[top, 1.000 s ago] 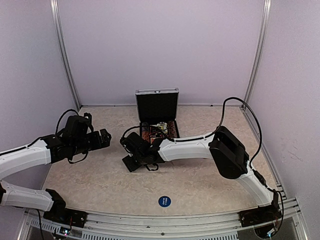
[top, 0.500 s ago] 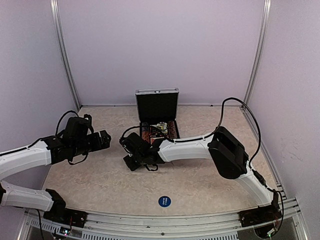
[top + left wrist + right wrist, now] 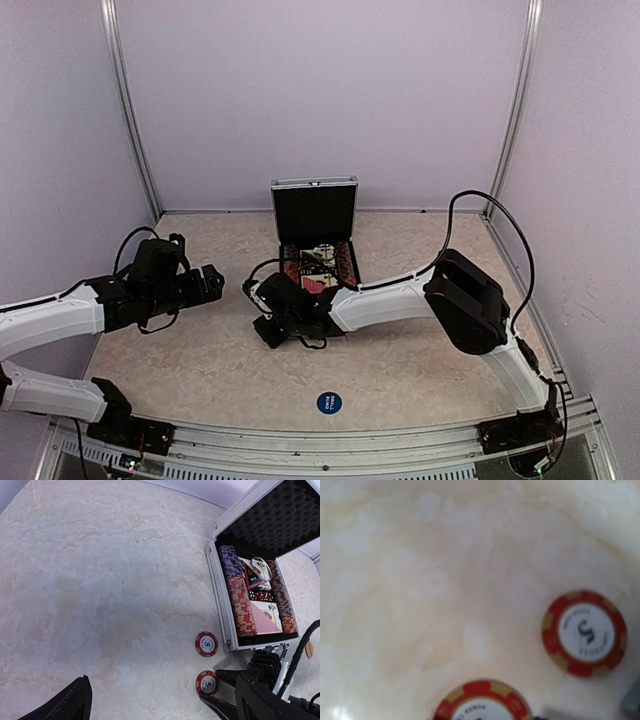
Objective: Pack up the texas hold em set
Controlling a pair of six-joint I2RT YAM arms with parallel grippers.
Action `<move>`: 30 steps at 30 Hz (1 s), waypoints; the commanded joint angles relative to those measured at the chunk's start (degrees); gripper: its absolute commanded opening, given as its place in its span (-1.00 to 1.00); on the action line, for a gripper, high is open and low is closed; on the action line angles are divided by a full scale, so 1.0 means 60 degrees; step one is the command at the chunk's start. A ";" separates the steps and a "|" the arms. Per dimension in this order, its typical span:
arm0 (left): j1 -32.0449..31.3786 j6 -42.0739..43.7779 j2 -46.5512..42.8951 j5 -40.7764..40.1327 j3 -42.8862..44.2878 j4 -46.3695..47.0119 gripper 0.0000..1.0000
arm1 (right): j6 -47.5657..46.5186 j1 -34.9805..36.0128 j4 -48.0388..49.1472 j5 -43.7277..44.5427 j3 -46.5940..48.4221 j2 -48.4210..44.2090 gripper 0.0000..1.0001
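Am working right gripper (image 3: 210,686) at red-and-white round poker chip (image 3: 207,682), lying flat off front-left corner of ribbed silver aluminium case (image 3: 219,605). Jaws standing part-open either side; grip I cannot tell. Second chip (image 3: 206,644) lying caseward. Left gripper (image 3: 210,283) hanging wide, empty, farther off.

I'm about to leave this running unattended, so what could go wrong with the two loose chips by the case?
The near chip lies flat on the table at the right gripper's fingertips. A flat chip offers little edge to pinch, so it may slip or skid away. The second chip sits close beside it near the case corner, and the fingers could knock it.
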 commanded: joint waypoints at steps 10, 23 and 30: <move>-0.0980 -0.0500 0.0458 -0.0106 -0.0456 0.0696 0.96 | -0.1019 0.0146 0.0272 -0.0780 -0.2237 -0.1611 -0.17; -0.1224 -0.0686 0.0721 0.1554 -0.0973 0.1804 0.96 | -0.1552 0.0172 0.1101 -0.0838 -0.3667 -0.3073 -0.16; -0.1249 -0.0967 0.1415 0.2657 -0.1186 0.2882 0.95 | -0.1869 0.0208 0.1806 -0.0781 -0.4541 -0.3924 -0.15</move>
